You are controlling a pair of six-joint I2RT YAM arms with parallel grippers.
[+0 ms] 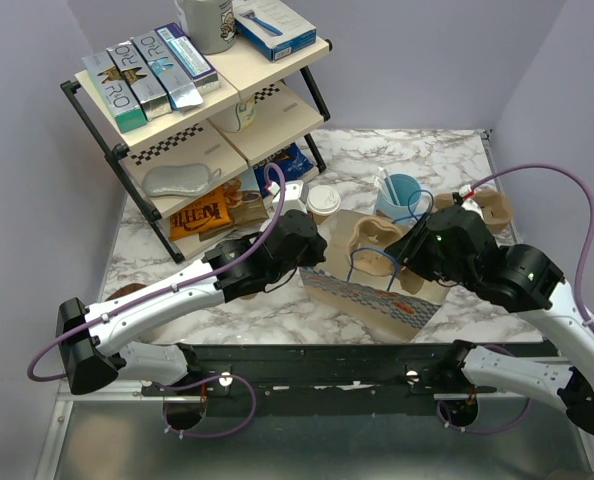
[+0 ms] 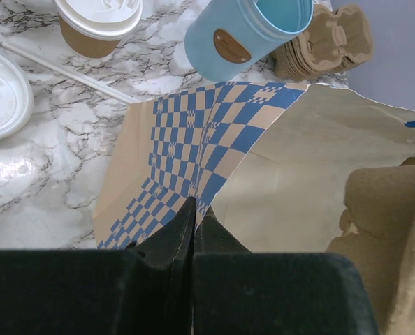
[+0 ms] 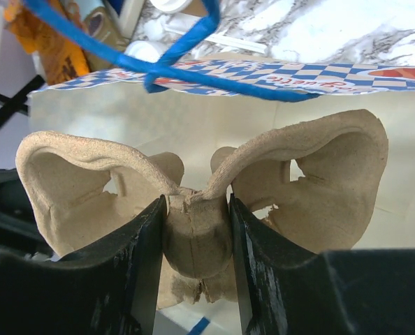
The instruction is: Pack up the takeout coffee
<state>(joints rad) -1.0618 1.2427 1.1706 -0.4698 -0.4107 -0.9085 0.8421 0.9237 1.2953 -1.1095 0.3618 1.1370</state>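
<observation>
The takeout coffee (image 1: 324,200), a small tan cup with a white lid, stands on the marble behind the bag; it also shows in the left wrist view (image 2: 99,24). The blue-checked paper bag (image 1: 377,295) lies open at the table's middle. My left gripper (image 1: 312,255) is shut on the bag's left edge (image 2: 186,146). My right gripper (image 1: 409,258) is shut on the centre post of a pulp cup carrier (image 3: 197,230) and holds it in the bag's mouth. The bag's blue handle (image 3: 158,66) crosses above the carrier.
A taller light-blue cup (image 1: 399,192) stands behind the bag. A stack of pulp carriers (image 1: 492,208) sits at the back right. A loose white lid (image 2: 1,91) and a straw (image 2: 61,70) lie left of the bag. A two-tier shelf (image 1: 177,110) with boxes fills the back left.
</observation>
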